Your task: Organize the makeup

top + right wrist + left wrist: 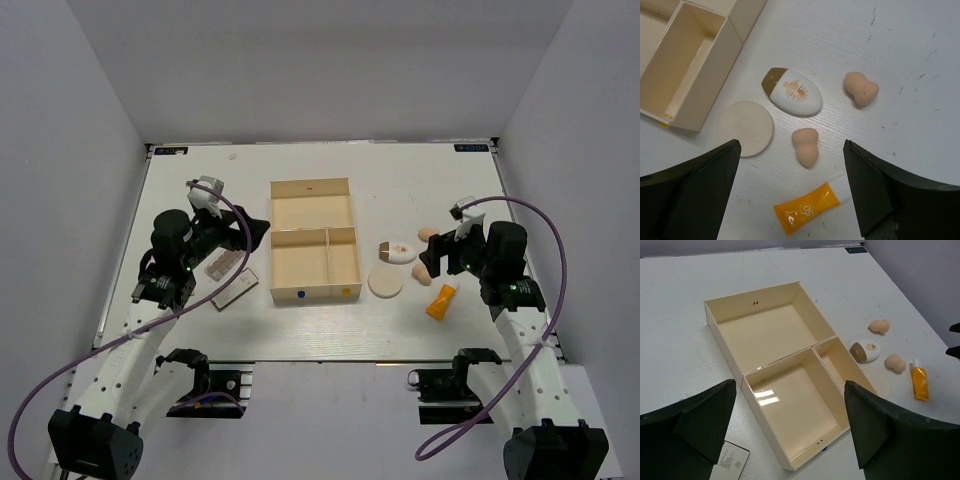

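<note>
The makeup lies on both sides of a cream three-compartment tray [310, 192]. On its left lie a brownish palette [227, 262] and a second flat palette [236, 289], whose corner shows in the left wrist view [730, 462]. On its right lie a round cream puff [746, 128], a white oval bottle [792, 91], two peach sponges [860, 88] [805, 146] and an orange tube [807, 207]. My left gripper [790, 385] is open and empty, raised over the tray's near left edge. My right gripper [791, 143] is open and empty, raised above the nearer sponge.
All three tray compartments [765, 330] hold nothing. White walls enclose the table on the left, back and right. The right-side items also show in the top view: puff [386, 283], oval bottle [398, 251], tube [441, 300].
</note>
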